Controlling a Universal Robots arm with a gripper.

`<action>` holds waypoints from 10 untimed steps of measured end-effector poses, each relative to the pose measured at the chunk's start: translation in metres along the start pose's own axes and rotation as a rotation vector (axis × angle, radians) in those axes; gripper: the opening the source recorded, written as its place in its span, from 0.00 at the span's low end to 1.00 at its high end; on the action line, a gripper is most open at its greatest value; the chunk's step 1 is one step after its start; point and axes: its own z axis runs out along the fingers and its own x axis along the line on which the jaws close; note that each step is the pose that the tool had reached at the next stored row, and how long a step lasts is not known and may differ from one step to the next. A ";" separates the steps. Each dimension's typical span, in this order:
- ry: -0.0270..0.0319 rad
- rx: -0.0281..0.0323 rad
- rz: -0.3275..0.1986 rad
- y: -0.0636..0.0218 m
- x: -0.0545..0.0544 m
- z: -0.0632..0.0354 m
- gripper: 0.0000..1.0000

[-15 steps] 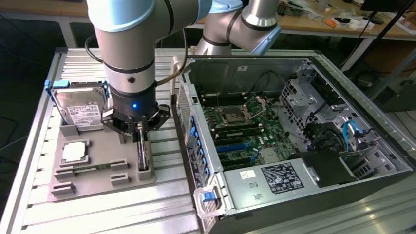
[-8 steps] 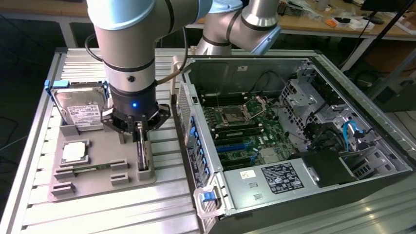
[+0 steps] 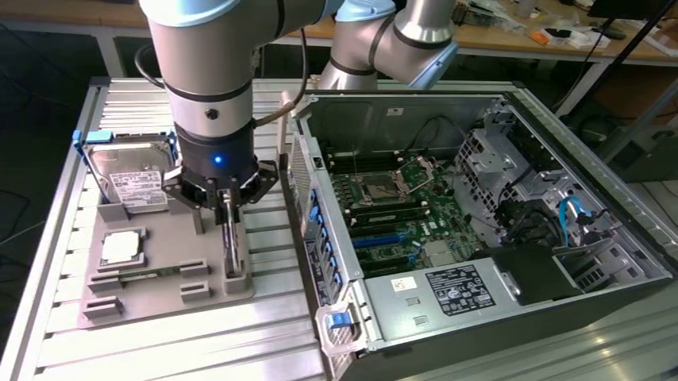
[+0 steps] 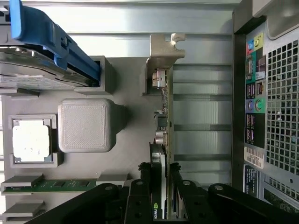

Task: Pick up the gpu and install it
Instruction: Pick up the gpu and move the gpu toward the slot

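Closest in, the black jaws are clenched on the upper edge of the gpu (image 4: 164, 135), one finger against each face. The card stands on edge in the grey holder tray (image 3: 159, 298) on the desk (image 3: 212, 345). In the exterior view the hard drive (image 3: 132, 178) sits at ten o'clock from the card, and the open computer case (image 3: 424, 119) at three.

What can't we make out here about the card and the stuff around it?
Card flat faces: wrist view sees it edge-on; in the exterior view the gripper covers much of it.
Card's end under the gripper: wrist view, cut off by the picture's edge.
Hard drive: wrist view, partly cut off by the edge.
Label on the computer case: exterior view, print too small to read.
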 end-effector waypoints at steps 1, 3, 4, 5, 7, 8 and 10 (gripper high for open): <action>-0.0002 -0.0001 0.000 0.0001 0.000 -0.0037 0.27; -0.0003 0.0000 0.000 0.0003 0.000 -0.0094 0.27; -0.0005 0.0000 0.000 0.0004 0.000 -0.0117 0.27; -0.0007 -0.0001 0.000 0.0005 0.000 -0.0140 0.27; -0.0011 0.0000 0.000 0.0007 0.000 -0.0187 0.27; -0.0013 0.0000 0.000 0.0008 0.000 -0.0213 0.27; -0.0019 -0.0001 0.000 0.0010 0.000 -0.0263 0.27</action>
